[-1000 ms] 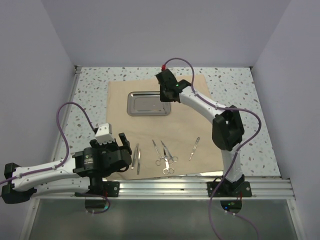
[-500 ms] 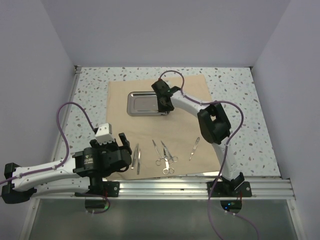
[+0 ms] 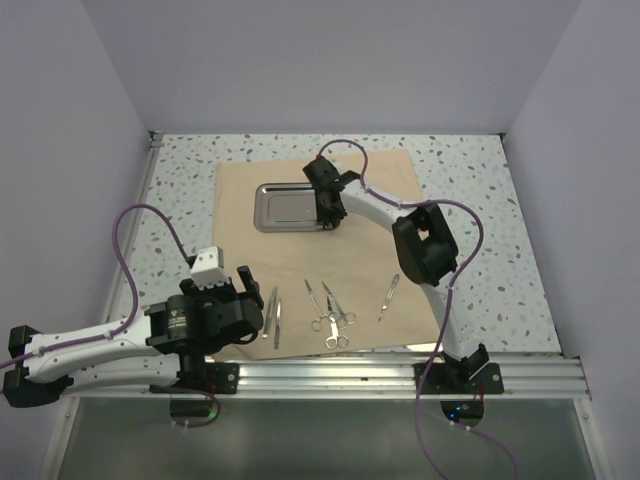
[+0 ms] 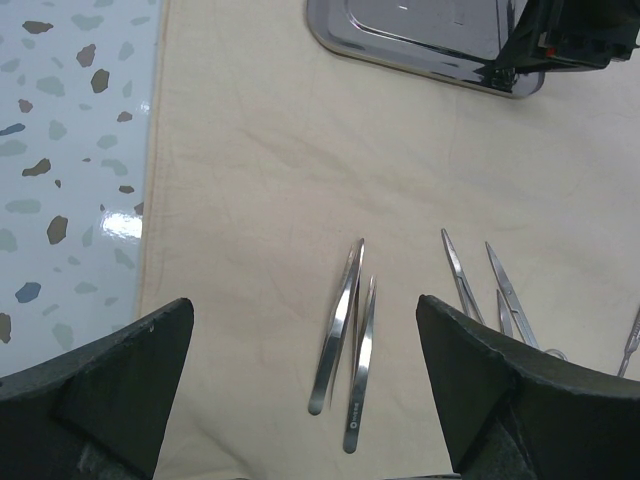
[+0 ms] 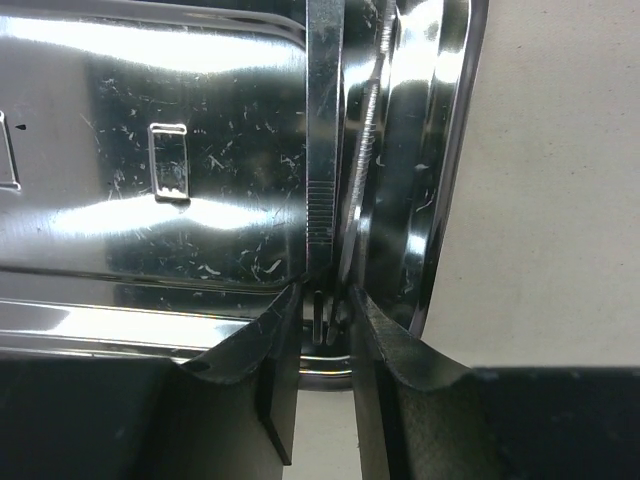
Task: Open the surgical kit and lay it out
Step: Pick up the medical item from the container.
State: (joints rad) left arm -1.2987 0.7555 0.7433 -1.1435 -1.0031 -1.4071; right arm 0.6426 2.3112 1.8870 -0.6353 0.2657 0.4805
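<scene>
My right gripper [image 5: 325, 312] closed on slim forceps [image 5: 322, 150] inside the steel tray [image 5: 150, 100], my left gripper [image 4: 300, 340] spread wide above two tweezers [image 4: 342, 335] on the beige cloth [image 4: 250, 150]

The top view looks down from above and behind the near edge and takes in the whole bench [image 3: 480, 180]. The left wrist view sits low by the near edge and faces the far edge. Both show the tweezers [image 4: 338, 330] and the steel tray [image 4: 420, 40]. The right wrist view is pressed close over the tray's right end, on forceps [image 5: 322, 150] pinched in the right gripper [image 5: 325, 300].
</scene>
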